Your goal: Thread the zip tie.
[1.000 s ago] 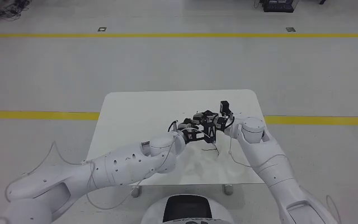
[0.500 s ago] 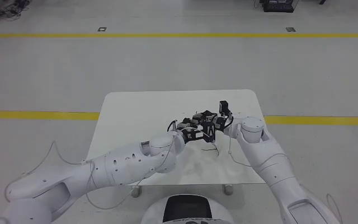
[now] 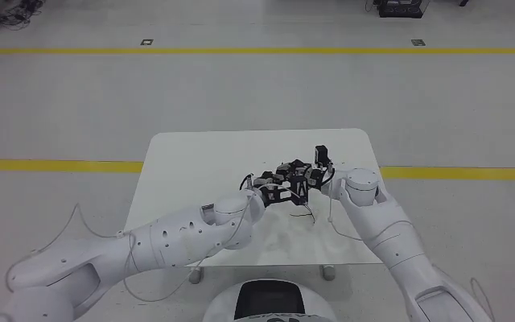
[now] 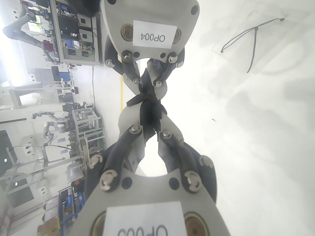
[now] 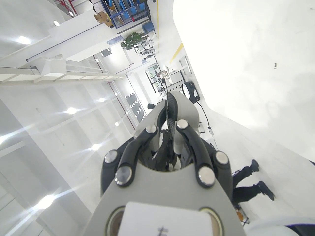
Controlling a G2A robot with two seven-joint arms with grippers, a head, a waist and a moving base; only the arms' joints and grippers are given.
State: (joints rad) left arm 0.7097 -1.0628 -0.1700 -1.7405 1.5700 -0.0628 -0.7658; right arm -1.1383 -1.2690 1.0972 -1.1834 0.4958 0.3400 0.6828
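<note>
Left gripper [image 4: 150, 124] clamped on zip tie [image 4: 134, 101], tip to tip with right gripper [image 4: 147, 85], likewise pinching it. Threading step in hand; next move likely needs its free end aligned precisely with its lock.

we saw bright, even light; the white table [image 3: 185, 161] washed out to glare in both wrist views, ceiling lamps [image 5: 71, 110] flared into stars, lines bowed at edges.
</note>
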